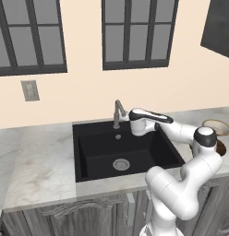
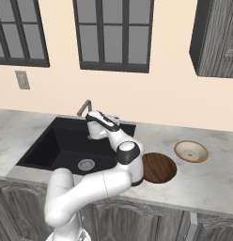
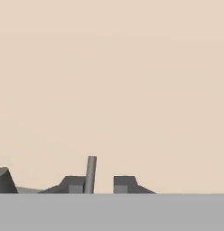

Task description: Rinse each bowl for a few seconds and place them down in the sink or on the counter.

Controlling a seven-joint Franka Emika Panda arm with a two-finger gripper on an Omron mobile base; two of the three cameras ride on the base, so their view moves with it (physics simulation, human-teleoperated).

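Hand view — gripper (image 3: 101, 185) fingers stand apart, a thin grey tap lever (image 3: 91, 173) by the left one, not pinched.

Two cameras rode on the base behind the arm, one at its left and one at its right, both looking forward and down from a middling distance. Both took in the same black sink (image 1: 121, 152), the tabletop (image 1: 38, 161) and the windowed wall. The hand camera looked along the pincer (image 3: 101, 184), close to the plain beige wall (image 3: 114, 81).
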